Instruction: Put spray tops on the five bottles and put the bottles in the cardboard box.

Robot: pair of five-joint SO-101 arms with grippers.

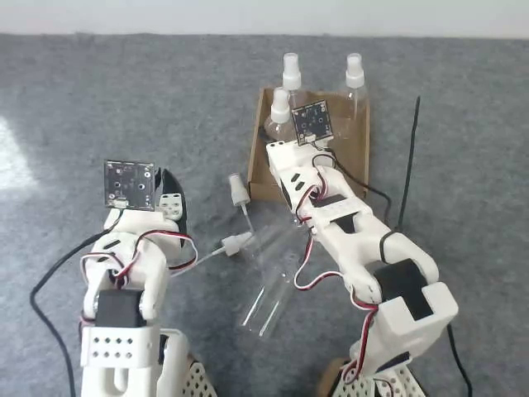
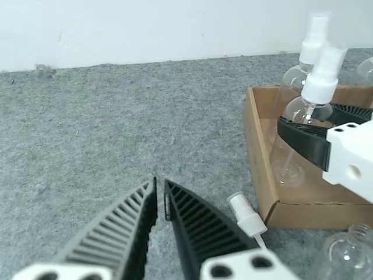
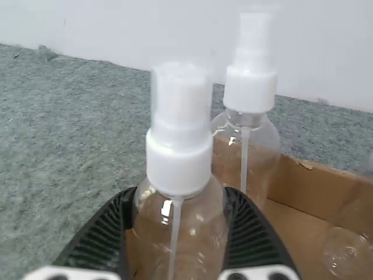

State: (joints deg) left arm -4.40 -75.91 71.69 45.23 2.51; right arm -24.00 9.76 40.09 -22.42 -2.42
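Over the cardboard box (image 2: 309, 213), right pincer (image 3: 179, 201) tight around a bottle (image 3: 179, 157); left pincer (image 2: 160, 188) closed.

box (image 1: 258, 141): crowded, right tool (image 3: 178, 221) round bottle (image 3: 178, 157), two more | left carpet (image 1: 124, 99): open

Robotics lab bench, grey felt table cover (image 1: 99, 99), bare white wall (image 2: 145, 26), hobby arms' exposed wiring (image 1: 307, 203).

Rough, fuzzy grey felt cloth tabletop (image 1: 124, 99). Matt brown cardboard box (image 1: 258, 157); shows paler, fibrous cut edges. Glossy, see-through clear plastic bottle (image 3: 198, 221), smooth. Smooth white plastic spray top (image 3: 179, 151), faintly shiny. Matt black ribbed plastic on left gripper (image 2: 160, 182) and right gripper (image 3: 180, 198); matt white plastic arm shells (image 1: 355, 240).
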